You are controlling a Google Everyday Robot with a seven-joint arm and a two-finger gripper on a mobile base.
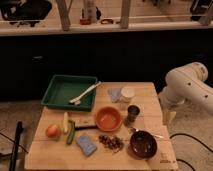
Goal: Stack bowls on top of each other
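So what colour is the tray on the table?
The tray is green, camera view; gripper in view, arm at right.

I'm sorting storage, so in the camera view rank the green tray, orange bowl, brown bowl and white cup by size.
1. green tray
2. orange bowl and brown bowl, about alike
3. white cup
The gripper hangs off the table's right edge, away from all four.

Looks dimly lit. Across the middle, a dark cabinet front point(100, 55) beneath a pale counter ledge point(100, 27), with slanted grey posts point(64, 15) in the upper frame. Below, a light wooden table point(147, 94) on speckled grey floor point(20, 112); black cable point(190, 136) at lower right.
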